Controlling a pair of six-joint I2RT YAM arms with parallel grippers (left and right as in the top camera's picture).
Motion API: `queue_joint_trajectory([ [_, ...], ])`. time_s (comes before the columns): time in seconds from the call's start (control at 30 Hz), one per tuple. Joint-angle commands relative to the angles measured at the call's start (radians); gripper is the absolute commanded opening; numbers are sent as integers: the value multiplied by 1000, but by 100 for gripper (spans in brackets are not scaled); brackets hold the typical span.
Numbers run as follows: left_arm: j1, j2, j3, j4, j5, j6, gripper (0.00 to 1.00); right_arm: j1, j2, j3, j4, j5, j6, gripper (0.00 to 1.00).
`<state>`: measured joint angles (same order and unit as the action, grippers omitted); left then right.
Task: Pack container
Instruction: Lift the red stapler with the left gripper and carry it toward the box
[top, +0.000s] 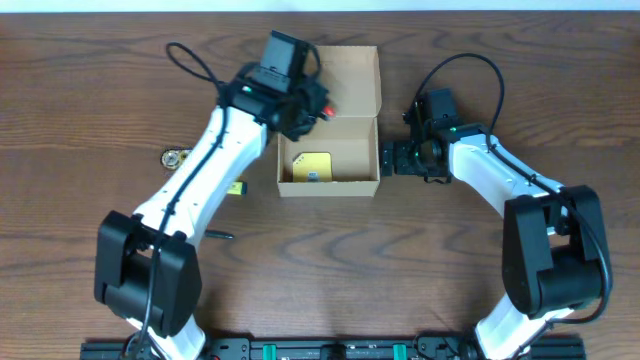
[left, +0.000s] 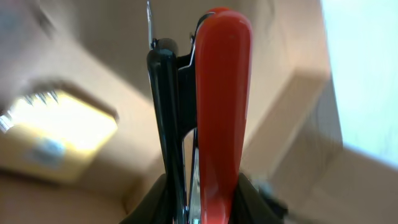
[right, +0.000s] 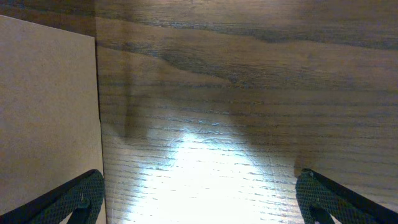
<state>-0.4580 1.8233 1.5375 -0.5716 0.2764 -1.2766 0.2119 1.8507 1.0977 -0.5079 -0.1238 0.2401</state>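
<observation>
- Lower the red stapler (left: 222, 106), clamped in the left tool (top: 316, 106), into the container (top: 330, 186), landing beside the yellow card (top: 312, 166).
- Steady the container with the right tool (top: 392, 158), spread apart just beside it.

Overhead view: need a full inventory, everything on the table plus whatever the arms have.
tan rectangular cardboard box: 1, tan-brown, table centre, flap lid open toward the far side
flat yellow pad-like item: 1, yellow, on the box floor; a small grey thing on it, too small to tell
red-and-black stapler-like tool: 1, red over black, held above the middle of the box's far edge
small round object: 1, gold and dark, table left of the box
small yellow piece: 1, yellow, beside the left arm
thin dark stick: 1, dark, near-left table
brown wooden table: 1, dark brown
left gripper: shut on the tool
right gripper: open, beside the box's right wall
</observation>
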Motion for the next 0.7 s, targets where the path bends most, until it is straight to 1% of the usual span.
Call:
queue_joint_trajectory([
  [0.0,-40,-4,37,0,51,-21,6,-7,1,-2,-1,-4,-13,99],
  [0.07,-54,-4,37,0,45,-21,6,-7,1,-2,-1,-4,-13,99],
  [0.13,-58,-3,37,-11,2,-26,6,-7,1,-2,-1,-4,-13,99],
  [0.23,-58,-3,37,-65,-68,-96,6,-7,1,-2,-1,-4,-13,99],
  [0.27,-58,-3,37,-85,-86,-163,6,-7,1,-2,-1,-4,-13,99],
  [0.33,-58,-2,37,-120,-131,-344,6,-7,1,-2,-1,-4,-13,99],
  [0.37,-58,3,37,-138,-158,-491,6,-7,1,-2,-1,-4,-13,99],
  [0.43,-58,16,37,-141,-161,-598,6,-7,1,-2,-1,-4,-13,99],
  [0.6,-63,63,37,-115,-172,-666,6,-7,1,-2,-1,-4,-13,99],
  [0.67,-69,80,37,-96,-185,-671,6,-7,1,-2,-1,-4,-13,99],
])
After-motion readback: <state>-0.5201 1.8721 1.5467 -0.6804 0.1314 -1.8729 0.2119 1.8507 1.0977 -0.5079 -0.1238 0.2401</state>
